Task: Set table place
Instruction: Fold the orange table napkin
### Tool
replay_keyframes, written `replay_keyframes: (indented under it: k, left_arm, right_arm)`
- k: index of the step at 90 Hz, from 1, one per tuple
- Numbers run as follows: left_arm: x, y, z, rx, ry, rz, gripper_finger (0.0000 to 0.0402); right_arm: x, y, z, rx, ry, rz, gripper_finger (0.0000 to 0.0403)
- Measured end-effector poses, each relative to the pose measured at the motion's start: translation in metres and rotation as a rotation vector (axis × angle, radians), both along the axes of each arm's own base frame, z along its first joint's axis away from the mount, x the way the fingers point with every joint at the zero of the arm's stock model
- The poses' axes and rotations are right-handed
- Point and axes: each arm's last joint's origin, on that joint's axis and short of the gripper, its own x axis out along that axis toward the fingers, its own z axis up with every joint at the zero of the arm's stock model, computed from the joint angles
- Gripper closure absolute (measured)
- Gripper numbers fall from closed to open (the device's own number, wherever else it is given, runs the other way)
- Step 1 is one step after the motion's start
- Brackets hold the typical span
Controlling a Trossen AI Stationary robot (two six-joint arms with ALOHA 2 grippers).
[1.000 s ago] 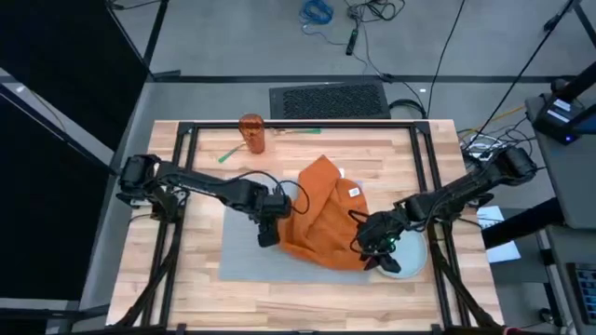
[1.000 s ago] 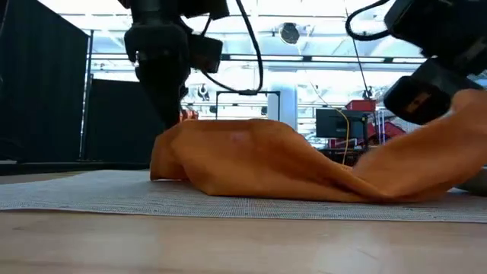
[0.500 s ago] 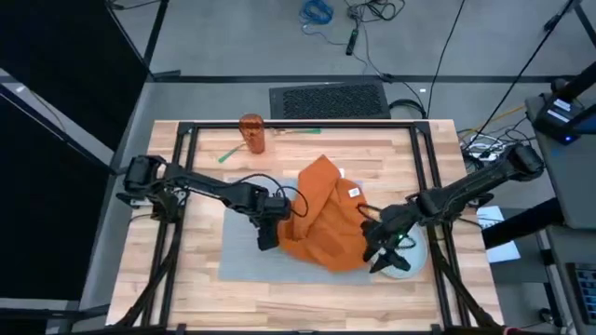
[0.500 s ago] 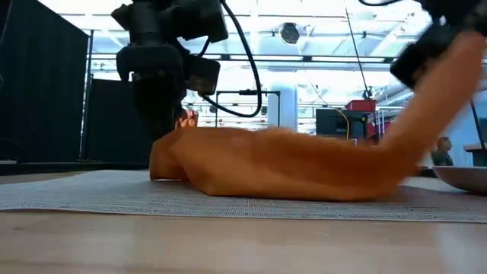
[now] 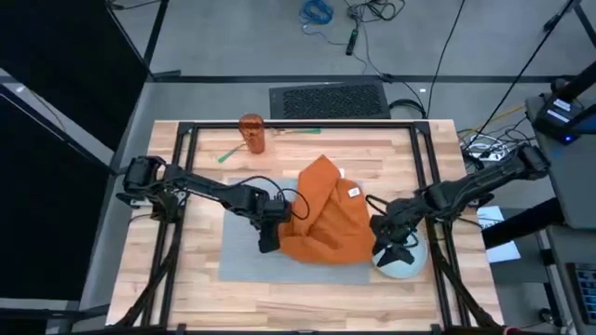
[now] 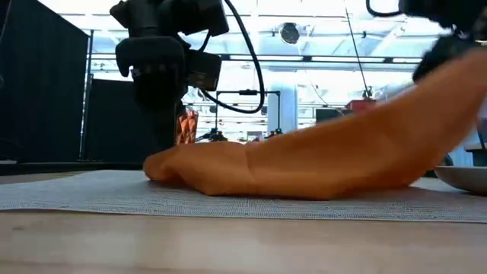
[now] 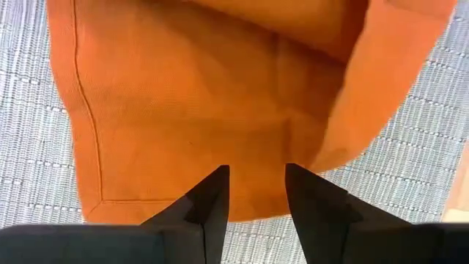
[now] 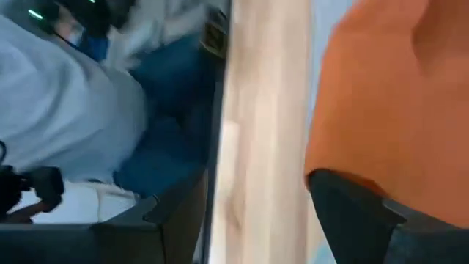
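High, low and both wrist views of a two-arm rig at a desk (image 5: 196,265) of pale wooden planks in a black frame. The grey woven placemat (image 5: 244,261) lies flat near the desk's front edge, about midway between its left and right sides. An orange cloth napkin (image 5: 326,219) is heaped over the placemat's right half and reaches past the mat's far edge.

Left arm: it stretches from the desk's left side toward the centre, wrist bent down, so that the left end effector (image 5: 268,233) points at the placemat beside the napkin's left edge. In the left wrist view its two dark fingers (image 7: 212,202) stand apart with a gap between them, over the napkin's hemmed corner (image 7: 95,202), clamped on nothing.

Right arm: it reaches in from the desk's right side, angled toward the front. The right end effector (image 5: 389,244) is at the napkin's right edge, over a round pale plate (image 5: 402,268) near the desk's front right. In the low view the napkin's right end rises off the mat toward it. Its fingers are apart in the right wrist view, orange cloth next to one finger (image 8: 352,209); whether they pinch the cloth cannot be told.

Most of the plate is covered by the right end effector and the napkin. An orange cup (image 5: 252,133) stands near the far edge.
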Motion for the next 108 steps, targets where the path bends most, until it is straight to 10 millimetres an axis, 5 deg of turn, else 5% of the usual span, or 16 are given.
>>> replay_keyframes:
  k: [34,80,108]
  left_arm:
    - [0.000,0.000,0.000,0.003,0.001,-0.007,0.0283]
    - [0.002,0.004,0.000,0.092,-0.038,-0.088,0.0283]
    - [0.018,0.048,0.019,0.206,-0.132,-0.006,0.0283]
  right_arm:
    - [-0.021,-0.003,-0.022,-0.163,0.291,-0.025,0.0176]
    - [0.002,-0.032,-0.016,-0.557,-0.043,-0.198,0.0176]
    - [0.010,-0.067,-0.014,-0.560,-0.128,-0.120,0.0177]
